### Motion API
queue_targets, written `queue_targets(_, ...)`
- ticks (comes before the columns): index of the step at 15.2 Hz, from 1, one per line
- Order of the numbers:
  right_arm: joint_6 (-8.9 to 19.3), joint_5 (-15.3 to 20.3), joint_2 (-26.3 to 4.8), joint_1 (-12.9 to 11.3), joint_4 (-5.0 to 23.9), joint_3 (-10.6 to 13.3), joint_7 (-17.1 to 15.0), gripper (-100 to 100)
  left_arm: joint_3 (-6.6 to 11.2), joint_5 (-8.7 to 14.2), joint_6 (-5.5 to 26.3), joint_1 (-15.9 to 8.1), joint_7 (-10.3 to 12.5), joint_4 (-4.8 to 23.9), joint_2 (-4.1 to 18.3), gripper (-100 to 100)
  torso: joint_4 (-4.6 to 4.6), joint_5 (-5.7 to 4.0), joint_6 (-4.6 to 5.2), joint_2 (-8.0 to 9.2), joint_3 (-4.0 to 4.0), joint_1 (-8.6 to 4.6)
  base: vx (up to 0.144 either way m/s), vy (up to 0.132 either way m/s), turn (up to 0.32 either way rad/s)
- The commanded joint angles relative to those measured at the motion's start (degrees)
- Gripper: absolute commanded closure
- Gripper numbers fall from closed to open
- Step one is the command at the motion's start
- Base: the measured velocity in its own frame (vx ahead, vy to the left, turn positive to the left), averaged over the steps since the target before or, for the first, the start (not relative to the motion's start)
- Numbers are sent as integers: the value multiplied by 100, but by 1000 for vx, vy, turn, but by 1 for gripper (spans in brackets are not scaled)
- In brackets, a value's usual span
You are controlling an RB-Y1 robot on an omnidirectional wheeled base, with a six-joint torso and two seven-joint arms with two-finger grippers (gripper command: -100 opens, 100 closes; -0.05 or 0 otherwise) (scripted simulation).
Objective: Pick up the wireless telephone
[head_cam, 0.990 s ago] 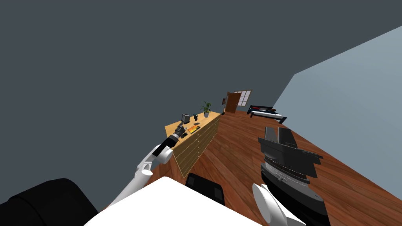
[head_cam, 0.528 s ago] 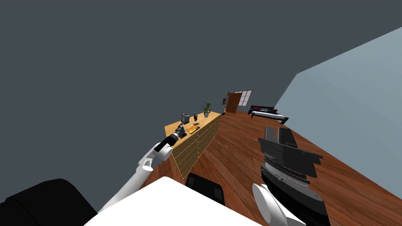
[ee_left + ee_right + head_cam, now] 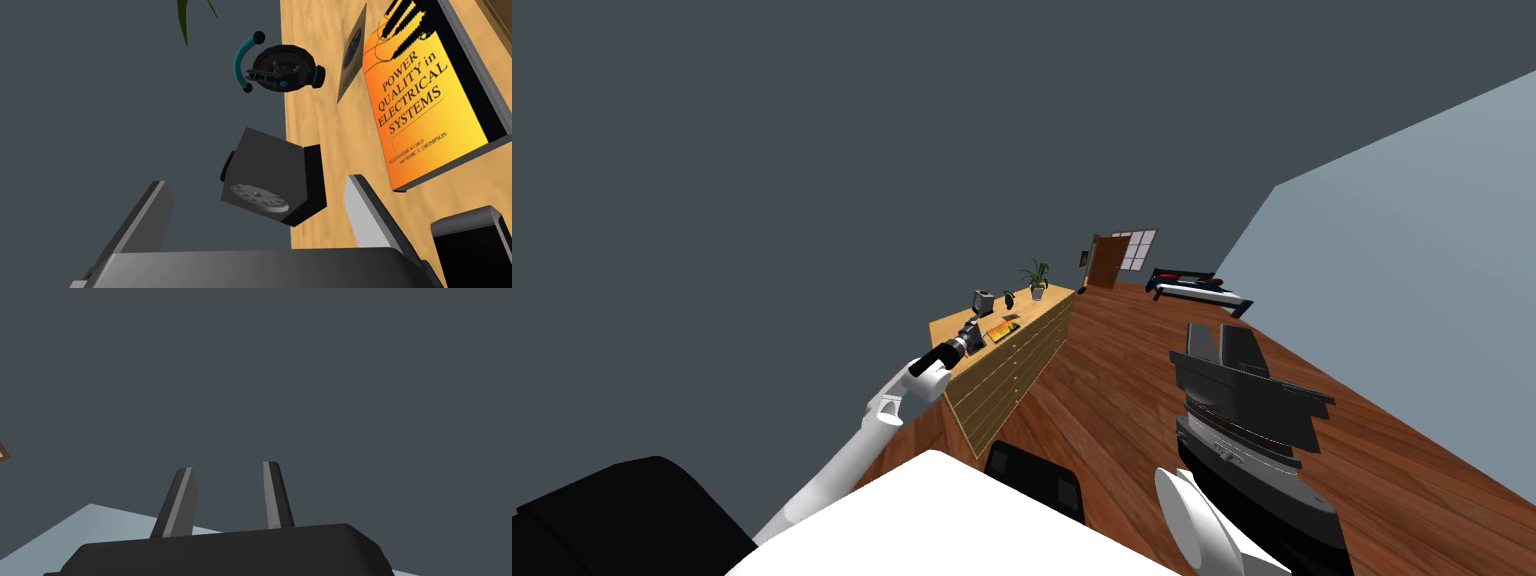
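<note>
Left end effector (image 3: 256,180) hung released over the wooden surface (image 3: 312,125), framing the clock (image 3: 270,167) rather than the black wireless telephone (image 3: 472,242) just beside one finger (image 3: 367,210), so I judged it unaligned; right end effector (image 3: 227,467) idled, likewise released.

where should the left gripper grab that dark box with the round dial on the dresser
Grip the dark box by its two flat side faces, coming in along the left gripper's present line, toward the dial face. The open fingers stand wider than the box, one each side. It sits skewed to them, so probably roll the wrist a little first.
</note>
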Motion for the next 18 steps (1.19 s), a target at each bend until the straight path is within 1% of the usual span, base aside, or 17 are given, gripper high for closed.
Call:
queue_targets(1, 0, 0, 0, 0, 0, 0, 0, 0, 48, 117, 286, -69, 169, 37, 69, -100, 0, 0, 0, 0, 0, 0, 36, -25, 31)
queue_targets(2, 0, 0, 0, 0, 0, 0, 0, 0, 48, 117, 411, -69, 169, 37, 69, -100, -1, 0, 0, -2, -1, -1, 30, -21, 15)
queue_targets(3, 0, 0, 0, 0, 0, 0, 0, 0, 48, 117, 461, -69, 169, 37, 69, -100, -1, 0, 0, -2, -1, -1, 18, -14, 4)
queue_targets(4, 0, 0, 0, 0, 0, 0, 0, 0, 111, 295, 643, -177, 392, 127, 177, -100, 0, 0, 0, 1, 0, 0, 27, -20, 28)
queue_targets(6, 0, 0, 0, 0, 0, 0, 0, 0, 111, 295, 867, -177, 392, 127, 177, -100, -1, 0, 0, -2, -2, -1, 33, -24, 22)
queue_targets(7, 0, 0, 0, 0, 0, 0, 0, 0, 111, 295, 905, -177, 392, 127, 177, -100, -1, 0, 0, -2, -1, -2, 19, -18, -1)
queue_targets(8, 0, 0, 0, 0, 0, 0, 0, 0, 175, 474, 1090, -286, 615, 219, 282, -100, 0, 0, 0, 0, 0, -1, 29, -26, 27)
queue_targets(10, 0, 0, 0, 0, 0, 0, 0, 0, 175, 474, 1304, -286, 615, 219, 282, -100, -1, -1, 0, -3, -2, -3, 36, -25, 25)
queue_targets(11, 0, 0, 0, 0, 0, 0, 0, 0, 175, 474, 1350, -286, 615, 219, 282, -100, -1, 0, 0, -3, -2, -2, 18, -12, -3)
queue_targets(12, 0, 0, 0, 0, 0, 0, 0, 0, 238, 653, 1531, -394, 839, 310, 382, -100, -1, 0, 0, 0, 0, 0, 32, -21, 23)
queue_targets(14, 0, 0, 0, 0, 0, 0, 0, 0, 238, 653, 1743, -394, 839, 310, 382, -100, -1, 0, 0, -4, -2, -1, 35, -23, 26)
queue_targets(15, 0, 0, 0, 0, 0, 0, 0, 0, 238, 653, 1796, -394, 839, 310, 382, -100, -1, 0, 0, -3, -2, -1, 16, -12, -1)
queue_targets(16, 0, 0, 0, 0, 0, 0, 0, 0, 302, 831, 1985, -502, 1062, 401, 478, -100, 0, 0, 0, 1, 0, 1, 27, -20, 20)
queue_targets(18, 0, 0, 0, 0, 0, 0, 0, 0, 302, 831, 2217, -502, 1062, 401, 478, -100, -1, 0, 0, -3, -2, -1, 37, -22, 25)
